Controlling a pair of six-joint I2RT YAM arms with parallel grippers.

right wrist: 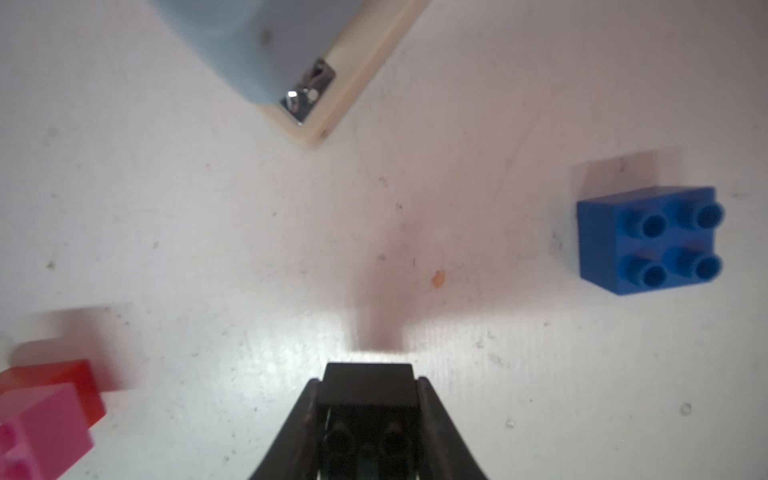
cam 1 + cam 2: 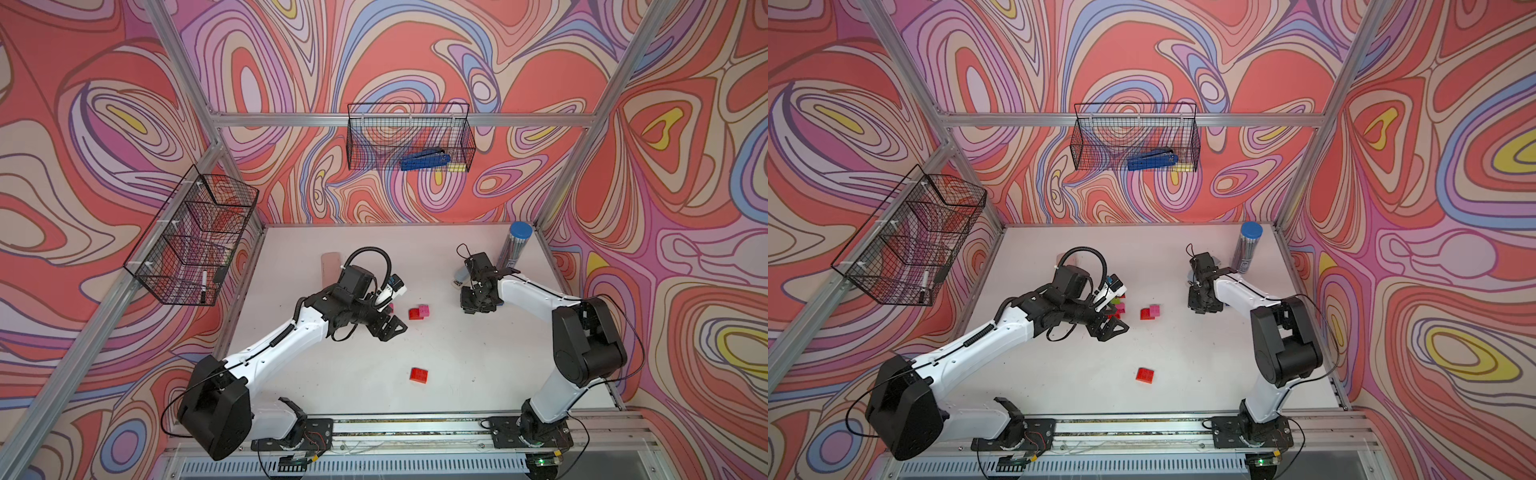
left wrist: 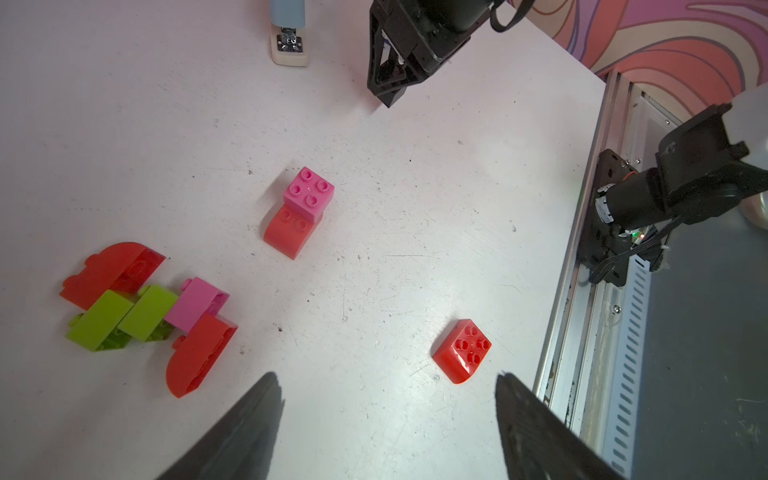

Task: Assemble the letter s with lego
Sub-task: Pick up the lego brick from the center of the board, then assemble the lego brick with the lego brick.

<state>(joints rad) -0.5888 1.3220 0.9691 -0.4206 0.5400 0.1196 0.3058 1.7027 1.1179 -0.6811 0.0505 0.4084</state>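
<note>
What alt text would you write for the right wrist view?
The right end effector is shut on a black brick over the white table. A blue brick, a pale blue-grey stapler and a pink brick stacked on a red brick lie around it.

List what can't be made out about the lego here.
- Top views: the brick cluster is mostly hidden under the left gripper.
- Top views: the blue brick is nearly all hidden behind the right arm.
- Right wrist view: the black brick in the right gripper is dark and cut off by the picture's edge.
</note>
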